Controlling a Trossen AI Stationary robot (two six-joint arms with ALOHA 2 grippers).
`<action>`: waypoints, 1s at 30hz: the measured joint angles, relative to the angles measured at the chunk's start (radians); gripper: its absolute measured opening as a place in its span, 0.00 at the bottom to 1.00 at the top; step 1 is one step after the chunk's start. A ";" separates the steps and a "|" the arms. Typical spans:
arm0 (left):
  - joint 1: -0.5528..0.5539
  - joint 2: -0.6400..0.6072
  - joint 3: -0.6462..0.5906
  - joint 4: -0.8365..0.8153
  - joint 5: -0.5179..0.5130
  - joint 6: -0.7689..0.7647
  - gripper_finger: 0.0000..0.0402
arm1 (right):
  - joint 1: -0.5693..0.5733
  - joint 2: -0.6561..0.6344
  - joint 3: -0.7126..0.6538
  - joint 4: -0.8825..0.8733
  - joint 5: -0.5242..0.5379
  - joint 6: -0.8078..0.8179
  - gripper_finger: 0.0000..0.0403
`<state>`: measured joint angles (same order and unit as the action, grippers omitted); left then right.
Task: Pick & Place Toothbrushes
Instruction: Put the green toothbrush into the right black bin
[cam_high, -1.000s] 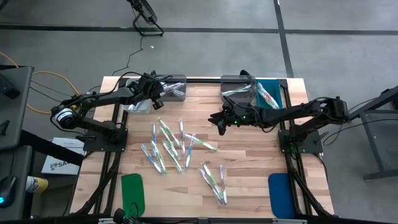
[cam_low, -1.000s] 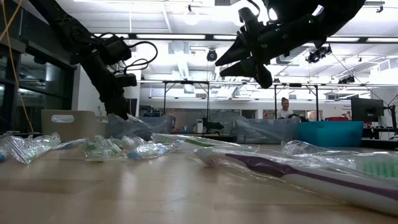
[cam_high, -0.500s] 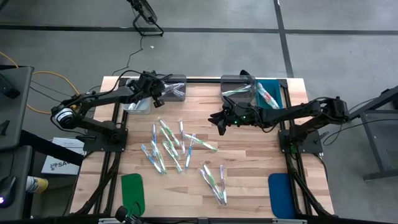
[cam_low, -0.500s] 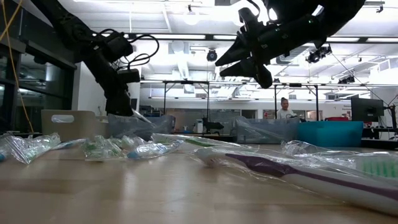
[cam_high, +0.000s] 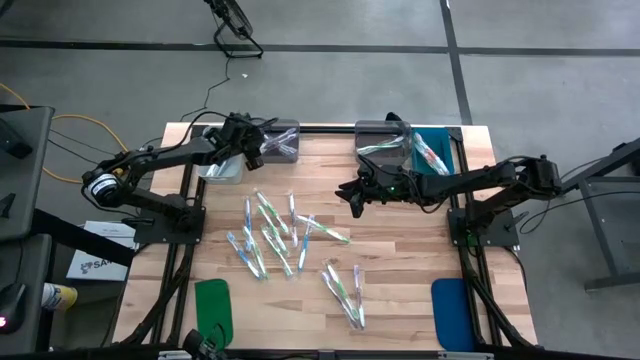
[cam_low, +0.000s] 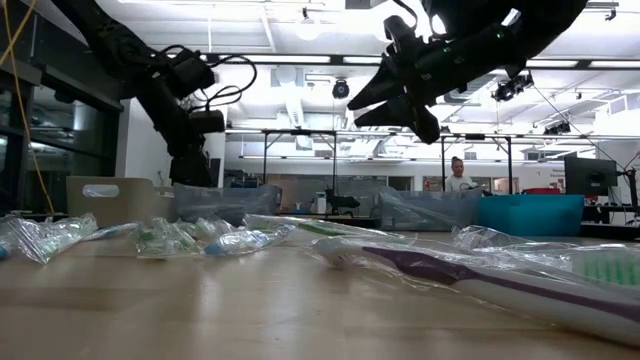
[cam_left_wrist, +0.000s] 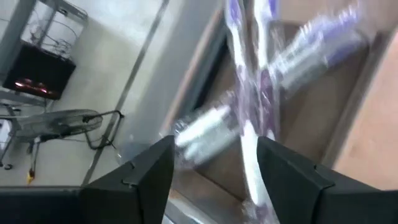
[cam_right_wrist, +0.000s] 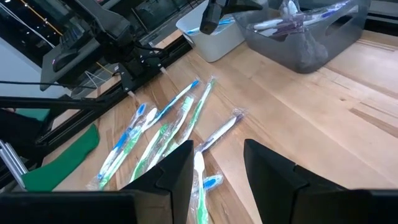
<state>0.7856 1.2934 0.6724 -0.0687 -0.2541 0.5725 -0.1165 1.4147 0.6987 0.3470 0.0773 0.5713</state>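
Wrapped toothbrushes (cam_high: 285, 235) lie scattered mid-bench, and the right claw (cam_high: 355, 194) hangs above them, empty, jaws partly apart. At the far left, the left claw (cam_high: 249, 135) has just sprung wide over the grey bin (cam_high: 288, 132). Its purple-accented brush (cam_left_wrist: 261, 81) now lies inside; likely another pick comes next.

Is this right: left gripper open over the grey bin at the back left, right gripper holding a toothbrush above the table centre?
One error. The right gripper holds nothing: the right wrist view shows bare space between its fingers, with the toothbrushes lying on the table below. The left gripper is indeed open over the grey bin.
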 joint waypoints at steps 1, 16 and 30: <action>0.000 0.000 0.010 0.004 0.001 0.000 0.55 | 0.000 0.000 0.000 0.000 0.001 0.000 0.33; 0.000 0.000 0.034 -0.017 0.197 0.052 0.02 | 0.003 0.000 0.000 -0.002 -0.103 -0.058 0.33; -0.001 0.000 0.034 0.013 0.299 0.122 0.00 | 0.227 0.009 0.000 -0.111 0.065 -0.321 0.33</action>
<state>0.7849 1.2934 0.7067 -0.0553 0.0446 0.6950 0.1107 1.4235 0.6983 0.2357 0.1420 0.2499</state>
